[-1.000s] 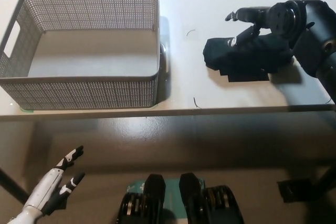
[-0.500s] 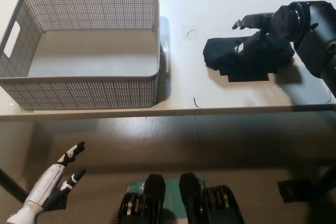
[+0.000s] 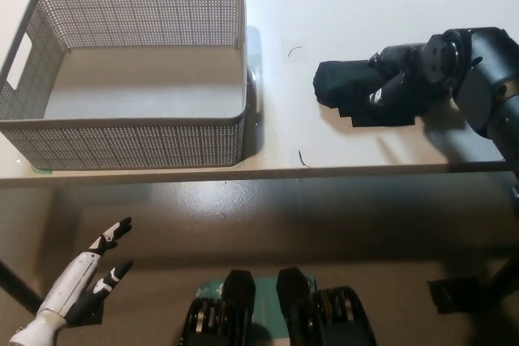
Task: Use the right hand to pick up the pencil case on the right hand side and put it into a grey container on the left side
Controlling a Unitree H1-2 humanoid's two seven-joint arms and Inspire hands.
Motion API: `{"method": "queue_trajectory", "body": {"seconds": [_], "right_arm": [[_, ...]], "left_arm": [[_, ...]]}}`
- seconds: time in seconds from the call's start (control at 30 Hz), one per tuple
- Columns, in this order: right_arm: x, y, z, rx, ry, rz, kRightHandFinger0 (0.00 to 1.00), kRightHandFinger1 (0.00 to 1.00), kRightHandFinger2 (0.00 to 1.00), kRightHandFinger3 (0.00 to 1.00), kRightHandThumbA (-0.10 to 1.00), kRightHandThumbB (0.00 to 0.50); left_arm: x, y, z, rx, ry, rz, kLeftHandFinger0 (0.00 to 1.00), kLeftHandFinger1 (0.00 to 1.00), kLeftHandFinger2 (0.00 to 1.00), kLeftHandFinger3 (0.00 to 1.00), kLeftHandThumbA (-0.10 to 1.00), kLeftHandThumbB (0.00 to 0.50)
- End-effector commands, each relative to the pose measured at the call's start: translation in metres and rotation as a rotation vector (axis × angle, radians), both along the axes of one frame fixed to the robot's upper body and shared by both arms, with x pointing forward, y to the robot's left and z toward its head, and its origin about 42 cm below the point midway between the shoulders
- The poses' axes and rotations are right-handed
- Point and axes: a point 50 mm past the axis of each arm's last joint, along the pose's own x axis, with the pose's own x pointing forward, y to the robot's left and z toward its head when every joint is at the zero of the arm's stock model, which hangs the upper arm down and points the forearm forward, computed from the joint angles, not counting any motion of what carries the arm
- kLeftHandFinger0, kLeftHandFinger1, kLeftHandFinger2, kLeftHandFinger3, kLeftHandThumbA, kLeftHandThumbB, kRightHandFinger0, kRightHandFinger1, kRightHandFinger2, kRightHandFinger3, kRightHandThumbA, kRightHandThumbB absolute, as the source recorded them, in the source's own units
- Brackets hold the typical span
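Still moving down over the black pencil case [image 3: 345,85], my right hand [image 3: 403,73] is over its right half with the fingers [image 3: 388,87] open, reaching over it. Black on black hides any contact, so I cannot tell whether I touch the case yet. My right arm [image 3: 486,87] runs off from the hand toward the right edge of the picture.

Only the case's left end shows clear of my hand, a rounded dark lump, with flat squarish edges sticking out beneath it on the near side. It lies on the white table [image 3: 324,6], and it throws a soft shadow toward the table's near edge.

Well apart from the case, on its left, stands the grey basket [image 3: 235,131], a rectangular bin of perforated mesh with a handle slot cut in its far left wall. Its floor is bare and its near wall sits close to the table's front edge. Between basket and case, two small dark curved marks [image 3: 294,50] show on the tabletop, one toward the back and one near the front edge.

Far from the case, below the table's edge and down at the lower left, my white left hand [image 3: 85,281] hangs with its fingers spread and nothing in it.
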Motion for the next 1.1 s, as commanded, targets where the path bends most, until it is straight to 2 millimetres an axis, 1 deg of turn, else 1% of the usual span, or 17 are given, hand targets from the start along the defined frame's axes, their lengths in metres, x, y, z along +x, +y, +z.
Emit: {"method": "queue_trajectory", "body": {"seconds": [0.0,0.07,0.2,0.3,0.4,0.53,0.67,0.73,0.8,0.83,0.87,0.9,0.93,0.97,1.0,1.03,1.07], "right_arm": [[-0.005,0.014,-0.021,-0.001,0.017,0.038,1.0,1.0,1.0,1.0,0.63,0.5],[-0.007,0.022,-0.027,0.028,0.025,0.032,1.0,1.0,1.0,1.0,0.6,0.5],[-0.01,0.035,-0.037,0.028,0.019,0.047,1.0,1.0,1.0,1.0,0.6,0.5],[-0.011,0.038,-0.042,0.035,0.006,0.051,1.0,1.0,1.0,1.0,0.59,0.5],[-0.013,0.044,-0.047,0.032,-0.003,0.049,1.0,1.0,1.0,1.0,0.59,0.5],[-0.015,0.047,-0.053,0.031,-0.012,0.04,1.0,1.0,1.0,1.0,0.6,0.5],[-0.019,0.049,-0.065,0.04,-0.017,0.005,1.0,1.0,1.0,1.0,0.58,0.5],[-0.02,0.049,-0.07,0.057,-0.034,-0.009,1.0,1.0,1.0,1.0,0.53,0.5],[-0.022,0.051,-0.075,0.064,-0.073,-0.009,1.0,1.0,1.0,1.0,0.5,0.5],[-0.023,0.053,-0.078,0.081,-0.122,0.004,1.0,1.0,1.0,1.0,0.43,0.5],[-0.023,0.052,-0.079,0.11,-0.165,0.01,1.0,1.0,1.0,1.0,0.41,0.5],[-0.023,0.053,-0.079,0.111,-0.238,0.024,1.0,1.0,1.0,1.0,0.31,0.487],[-0.023,0.054,-0.079,0.088,-0.28,0.033,0.89,0.96,1.0,1.0,0.27,0.442],[-0.023,0.054,-0.078,0.081,-0.34,0.049,0.74,0.78,0.85,0.97,0.11,0.305],[-0.023,0.054,-0.076,0.096,-0.389,0.058,0.46,0.49,0.52,0.68,-0.07,0.261],[-0.023,0.055,-0.076,0.104,-0.402,0.06,0.23,0.34,0.45,0.58,-0.1,0.268],[-0.022,0.054,-0.072,0.157,-0.409,0.031,0.01,0.1,0.25,0.51,-0.1,0.233]], "left_arm": [[0.005,0.009,0.015,0.015,-0.067,-0.019,1.0,1.0,1.0,1.0,1.0,0.406],[0.005,0.009,0.015,0.015,-0.067,-0.018,1.0,1.0,1.0,1.0,1.0,0.406],[0.005,0.008,0.015,0.012,-0.071,-0.018,1.0,1.0,1.0,1.0,1.0,0.405],[0.007,0.008,0.016,0.01,-0.071,-0.022,1.0,1.0,1.0,1.0,1.0,0.404],[0.008,0.008,0.017,0.015,-0.076,-0.022,1.0,1.0,1.0,1.0,1.0,0.391],[0.01,0.008,0.018,0.015,-0.079,-0.022,1.0,1.0,1.0,1.0,1.0,0.392],[0.01,0.007,0.018,0.013,-0.074,-0.031,1.0,1.0,1.0,1.0,1.0,0.397],[0.011,0.007,0.018,0.016,-0.075,-0.031,1.0,1.0,1.0,1.0,1.0,0.397],[0.011,0.006,0.018,0.021,-0.077,-0.031,1.0,1.0,1.0,1.0,1.0,0.403],[0.011,0.006,0.018,0.024,-0.079,-0.031,1.0,1.0,1.0,1.0,1.0,0.404],[0.012,0.006,0.019,0.025,-0.08,-0.033,1.0,1.0,1.0,1.0,1.0,0.403],[0.012,0.006,0.019,0.023,-0.08,-0.035,1.0,1.0,1.0,1.0,1.0,0.403],[0.012,0.006,0.019,0.02,-0.079,-0.035,1.0,1.0,1.0,1.0,1.0,0.404],[0.012,0.006,0.02,0.015,-0.08,-0.034,1.0,1.0,1.0,1.0,1.0,0.402],[0.012,0.006,0.02,0.015,-0.082,-0.033,1.0,1.0,1.0,1.0,1.0,0.403],[0.013,0.007,0.021,0.016,-0.084,-0.032,1.0,1.0,1.0,1.0,1.0,0.403],[0.012,0.007,0.021,0.01,-0.081,-0.033,1.0,1.0,1.0,1.0,1.0,0.405]]}}
